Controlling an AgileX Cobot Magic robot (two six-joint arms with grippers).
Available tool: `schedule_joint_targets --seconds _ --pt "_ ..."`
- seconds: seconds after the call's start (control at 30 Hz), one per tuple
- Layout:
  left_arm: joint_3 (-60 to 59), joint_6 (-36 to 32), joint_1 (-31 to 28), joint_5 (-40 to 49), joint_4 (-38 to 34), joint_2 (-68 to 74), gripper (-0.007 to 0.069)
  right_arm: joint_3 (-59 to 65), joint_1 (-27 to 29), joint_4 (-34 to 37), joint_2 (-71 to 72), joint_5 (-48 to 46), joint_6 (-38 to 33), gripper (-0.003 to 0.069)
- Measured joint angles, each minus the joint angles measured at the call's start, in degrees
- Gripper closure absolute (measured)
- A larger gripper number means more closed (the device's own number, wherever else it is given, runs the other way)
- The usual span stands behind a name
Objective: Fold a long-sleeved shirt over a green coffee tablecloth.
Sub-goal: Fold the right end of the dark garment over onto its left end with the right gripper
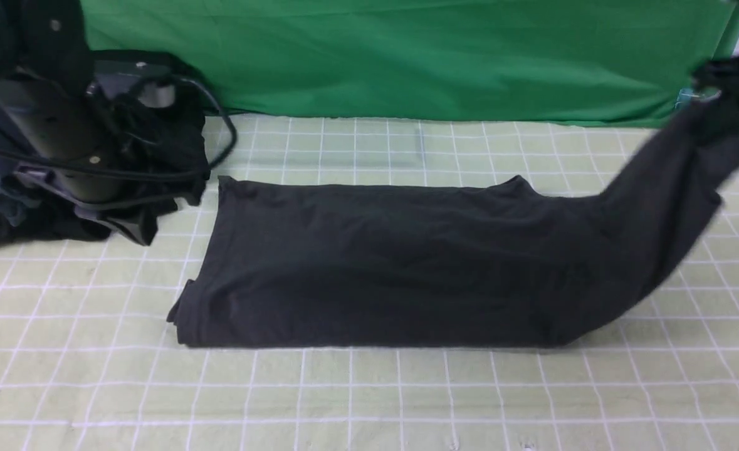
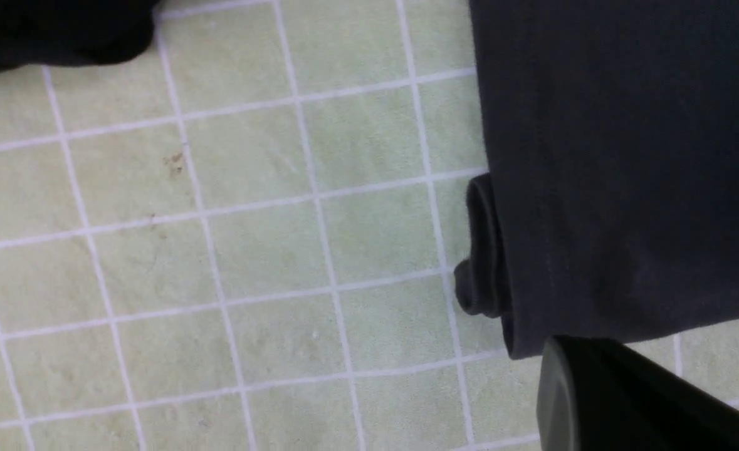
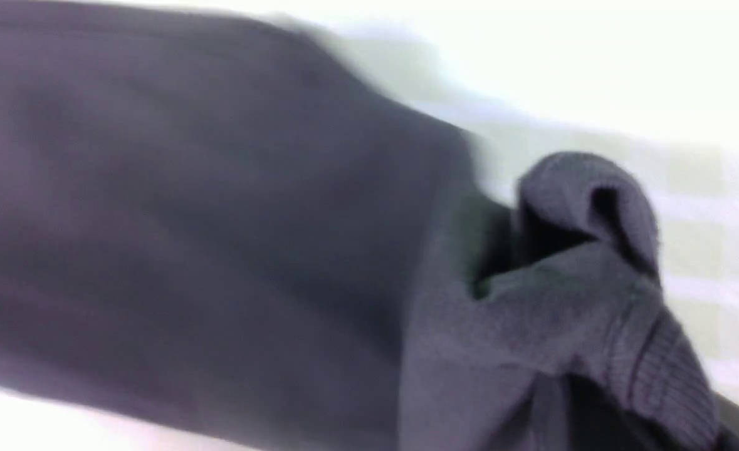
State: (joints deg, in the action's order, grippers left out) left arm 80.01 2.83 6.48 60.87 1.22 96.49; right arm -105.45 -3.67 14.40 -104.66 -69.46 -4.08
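Note:
The long-sleeved shirt (image 1: 375, 263), charcoal grey, lies folded into a long band across the green coffee tablecloth (image 1: 369, 394), pale yellow-green with a white grid. Its right end rises off the cloth, stretched up to my right gripper (image 1: 729, 78), blurred at the far right. In the right wrist view that gripper (image 3: 595, 413) is shut on a bunched ribbed edge of the shirt (image 3: 219, 219). My left gripper (image 1: 134, 228) hangs shut and empty beside the shirt's left end. In the left wrist view its dark tip (image 2: 570, 388) sits just off the hem corner of the shirt (image 2: 626, 156).
A heap of blacker clothing with grey-blue fabric (image 1: 5, 213) lies at the left under the left arm, with its cables. A plain deep green backdrop cloth (image 1: 407, 56) hangs along the far edge. Bare gridded cloth (image 2: 219, 250) stretches in front of the shirt.

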Motion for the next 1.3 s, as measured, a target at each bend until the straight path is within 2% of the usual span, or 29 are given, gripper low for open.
schedule_joint_targets --seconds 0.03,0.1,0.2,0.3,0.37,0.43,0.6,0.8,0.83,0.87,0.9,1.0,1.1,1.23,1.3 --pt "0.0 0.0 -1.7 0.0 -0.9 0.0 0.0628 -2.2 -4.1 0.3 -0.6 -0.1 1.4 0.0631" --pt "0.0 0.0 -3.1 0.0 -1.6 0.0 0.0628 -3.8 -7.0 0.5 -1.3 -0.1 2.3 0.0631" --pt "0.0 -0.2 -7.1 0.0 -4.2 0.0 0.0628 -9.8 -16.4 1.0 -5.1 -0.1 5.5 0.0631" --pt "0.0 -1.3 -9.2 0.1 -6.5 0.0 0.0628 -14.8 -23.0 2.6 -10.1 0.2 7.7 0.0631" --pt "0.0 -1.8 -9.5 0.2 -7.1 0.0 0.0628 -16.8 -24.8 3.6 -11.9 0.5 7.9 0.0631" --pt "0.0 -2.8 -9.7 0.2 -8.0 0.0 0.0628 -21.2 -29.3 6.4 -17.2 1.7 8.8 0.0631" --pt "0.0 -3.3 -9.7 0.2 -9.2 0.0 0.0628 -27.7 -35.4 7.7 -25.2 6.1 11.0 0.0631" --pt "0.0 -3.7 -9.7 0.2 -9.2 0.0 0.0628 -28.9 -39.2 7.9 -31.7 13.7 13.4 0.0613" --pt "0.0 -4.1 -9.7 0.2 -9.2 0.0 0.0628 -28.9 -40.3 7.9 -33.7 16.7 14.7 0.0561" --pt "0.0 -4.2 -9.7 0.2 -9.2 0.0 0.0628 -28.9 -40.3 7.9 -33.9 16.9 14.8 0.0553" --pt "0.0 -4.1 -9.7 0.2 -9.2 0.0 0.0628 -28.9 -40.7 8.0 -34.5 18.1 15.3 0.0514" --pt "0.0 -4.3 -9.7 0.1 -9.2 0.0 0.0628 -29.2 -41.8 8.5 -35.3 19.2 15.6 0.0258" --pt "0.0 -4.4 -9.7 0.1 -8.8 0.0 0.0628 -31.4 -41.3 8.5 -34.1 13.0 11.2 0.014" --pt "0.0 -4.5 -9.7 -0.1 -8.8 0.0 0.0628 -35.2 -39.4 7.0 -31.8 4.8 6.0 0.0116" --pt "0.0 -6.3 -9.7 -0.7 -11.2 -0.1 0.0628 -36.7 -36.7 2.8 -27.7 1.5 3.0 0.0209"
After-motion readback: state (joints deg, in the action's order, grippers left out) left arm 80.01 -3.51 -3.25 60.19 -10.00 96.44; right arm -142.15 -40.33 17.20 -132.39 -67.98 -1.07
